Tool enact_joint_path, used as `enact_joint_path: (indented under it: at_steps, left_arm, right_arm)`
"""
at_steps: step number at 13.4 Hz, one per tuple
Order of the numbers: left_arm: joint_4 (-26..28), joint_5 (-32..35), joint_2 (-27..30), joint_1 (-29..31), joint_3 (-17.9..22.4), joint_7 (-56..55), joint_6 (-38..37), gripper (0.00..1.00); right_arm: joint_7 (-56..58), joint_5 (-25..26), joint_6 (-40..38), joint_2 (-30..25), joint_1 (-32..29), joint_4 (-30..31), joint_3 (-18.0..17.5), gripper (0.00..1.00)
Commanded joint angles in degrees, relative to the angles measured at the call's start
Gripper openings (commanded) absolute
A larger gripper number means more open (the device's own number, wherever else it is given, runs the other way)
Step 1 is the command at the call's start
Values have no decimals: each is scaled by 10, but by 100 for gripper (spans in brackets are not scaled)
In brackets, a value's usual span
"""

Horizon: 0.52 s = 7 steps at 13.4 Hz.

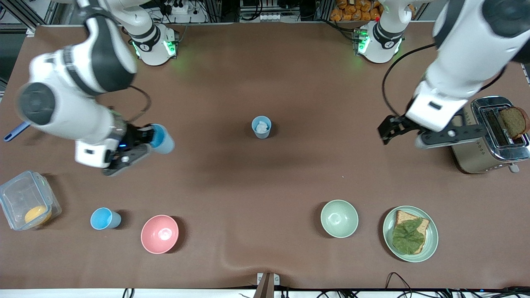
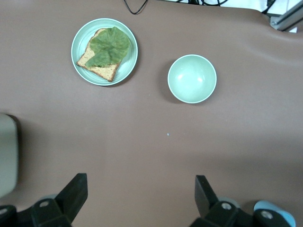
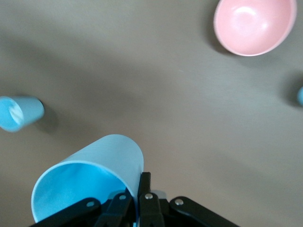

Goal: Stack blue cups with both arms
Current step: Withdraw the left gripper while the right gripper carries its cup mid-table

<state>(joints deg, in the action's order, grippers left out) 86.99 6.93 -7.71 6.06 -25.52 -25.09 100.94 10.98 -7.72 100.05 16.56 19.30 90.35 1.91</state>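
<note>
Cups first: there are three blue ones. The right gripper (image 1: 145,139) has its fingers clamped on the rim of one blue cup (image 1: 162,139), held up in the air and about upright over the table toward the right arm's end. A second cup (image 1: 261,126) stands upright about mid-table with something white inside it. A third cup (image 1: 105,218) sits close to the front camera, between a clear plastic box (image 1: 27,200) and a pink bowl (image 1: 160,234). The left gripper (image 1: 391,128) hangs over bare table just beside the toaster (image 1: 488,136), fingers spread apart with nothing between them. Down from it are a green bowl (image 1: 339,218) and a plate (image 1: 430,238) with lettuce on bread.
</note>
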Motion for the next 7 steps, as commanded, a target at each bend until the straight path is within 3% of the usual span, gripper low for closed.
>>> enact_joint_path:
  at_steps: [1, 2, 7]
  left_arm:
    - [60, -33, 55, -36, 86, 88, -5, 100]
    - [64, -45, 65, -55, 124, 97, -7, 100]
    - [63, -45, 81, -54, 154, 164, -46, 100]
  right_arm:
    - [-129, -17, 44, -5, 64, 56, 7, 0]
    - [-195, -17, 60, 7, 96, 61, 7, 0]
    - [-496, -21, 159, 66, 219, 60, 7, 0]
